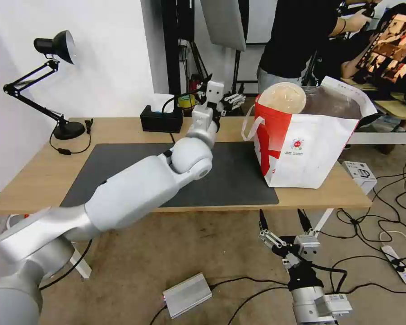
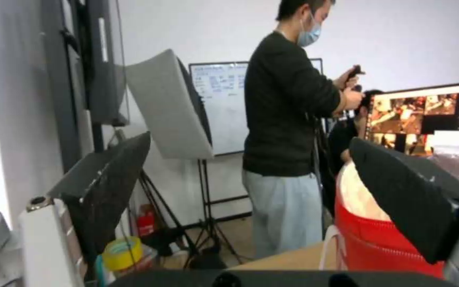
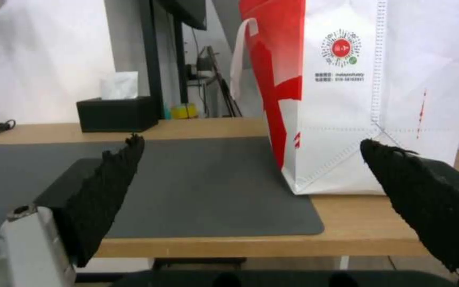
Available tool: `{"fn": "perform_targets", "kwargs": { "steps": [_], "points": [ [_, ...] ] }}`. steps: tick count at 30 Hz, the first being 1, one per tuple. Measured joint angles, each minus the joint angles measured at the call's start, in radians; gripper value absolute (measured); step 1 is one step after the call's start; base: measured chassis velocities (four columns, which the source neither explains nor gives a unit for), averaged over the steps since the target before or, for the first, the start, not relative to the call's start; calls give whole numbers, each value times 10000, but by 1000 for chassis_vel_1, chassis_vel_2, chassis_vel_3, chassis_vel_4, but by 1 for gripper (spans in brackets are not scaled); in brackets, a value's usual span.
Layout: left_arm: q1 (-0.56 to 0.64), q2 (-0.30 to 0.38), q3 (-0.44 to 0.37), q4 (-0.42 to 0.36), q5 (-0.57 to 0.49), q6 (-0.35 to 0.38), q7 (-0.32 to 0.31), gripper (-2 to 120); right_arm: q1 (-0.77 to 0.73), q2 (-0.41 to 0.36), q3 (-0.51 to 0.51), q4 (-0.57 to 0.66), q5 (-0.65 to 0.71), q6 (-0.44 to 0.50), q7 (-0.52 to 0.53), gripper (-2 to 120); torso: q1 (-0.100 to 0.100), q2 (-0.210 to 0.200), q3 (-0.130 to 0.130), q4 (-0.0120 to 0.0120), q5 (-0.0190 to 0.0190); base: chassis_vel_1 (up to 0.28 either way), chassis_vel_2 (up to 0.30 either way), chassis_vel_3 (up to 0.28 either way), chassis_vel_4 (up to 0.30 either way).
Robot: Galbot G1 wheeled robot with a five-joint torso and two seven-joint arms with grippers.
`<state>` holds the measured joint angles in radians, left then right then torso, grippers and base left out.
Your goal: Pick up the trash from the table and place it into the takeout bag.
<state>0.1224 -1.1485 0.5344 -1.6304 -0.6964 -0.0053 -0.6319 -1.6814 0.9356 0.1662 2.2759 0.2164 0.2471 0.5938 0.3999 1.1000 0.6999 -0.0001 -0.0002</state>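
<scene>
The takeout bag (image 1: pixel 302 151), white and red with loop handles, stands on the right end of the table (image 1: pixel 45 171), partly on the dark grey mat (image 1: pixel 230 180). A beige pulp bowl (image 1: pixel 282 97), a piece of the trash, rests tilted in the bag's open mouth. My left gripper (image 1: pixel 233 100) hovers above the table just left of the bag's top, open and empty. In the left wrist view its fingers (image 2: pixel 399 191) frame the person and the whiteboard, with the red bag edge (image 2: pixel 378 239) and the bowl (image 2: pixel 357 195) partly behind the right finger. My right gripper (image 1: pixel 284 221) hangs open in front of the table's front edge, facing the bag (image 3: pixel 378 99).
A black tissue box (image 1: pixel 161 119) and a black desk lamp (image 1: pixel 54 45) stand along the table's back. A person stands behind the table. On the floor lie cables, a silver box (image 1: pixel 187 295), a white box (image 1: pixel 360 174) and a power strip (image 1: pixel 399 266).
</scene>
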Motion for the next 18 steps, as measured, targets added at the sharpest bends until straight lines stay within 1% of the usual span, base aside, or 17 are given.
{"fn": "perform_targets", "kwargs": {
  "steps": [2, 4, 8, 9, 12, 13, 14, 16, 18],
  "points": [
    [396, 286, -292, -400, 213, 15, -35, 100, 0, 0, -1, 0, 0, 0, 0, 100, 0, 0, 0, 0, 1, 0, 0, 0, 0],
    [500, 373, -372, -515, 239, 24, -50, 100, 0, 0, 0, 0, 0, 0, 0, 100, 1, 0, 1, 1, 0, 0, 0, 0, 0],
    [1440, 1140, -1156, -1512, 409, 82, -63, 100, 0, 0, -1, 0, 0, 0, 0, 100, 0, 1, 0, 2, 0, 0, 0, 0, 0],
    [1440, 1140, -1156, -1512, 409, 82, -63, 100, 0, 0, -1, 0, 0, 0, 0, 100, 0, 1, 0, 2, 0, 0, 0, 0, 0],
    [2435, 1597, -2034, -2211, 635, 164, -32, 100, 0, 0, -2, 0, 0, 0, -1, 100, 0, 1, 0, 3, 1, 0, 0, 0, 0],
    [2696, 1698, -2213, -2373, 706, 182, -8, 100, 0, 0, -1, -1, 0, 0, -1, 100, 0, 0, 0, 3, -1, 0, 0, 0, 0],
    [2696, 1698, -2213, -2373, 706, 182, -8, 100, 0, 0, -1, -1, 0, 0, -1, 100, 0, 0, 0, 3, -1, 0, 0, 0, 0],
    [3228, 1921, -2653, -2731, 839, 203, 111, 100, 0, 0, -1, 0, 0, 0, -1, 100, 0, 0, 0, 2, 1, 0, 0, 0, 0],
    [3650, 2108, -3019, -2969, 978, 230, 387, 100, 0, 0, -1, 0, 0, 0, 0, 100, -1, 0, 0, 3, 0, 0, 0, 0, 0]
  ]
}}
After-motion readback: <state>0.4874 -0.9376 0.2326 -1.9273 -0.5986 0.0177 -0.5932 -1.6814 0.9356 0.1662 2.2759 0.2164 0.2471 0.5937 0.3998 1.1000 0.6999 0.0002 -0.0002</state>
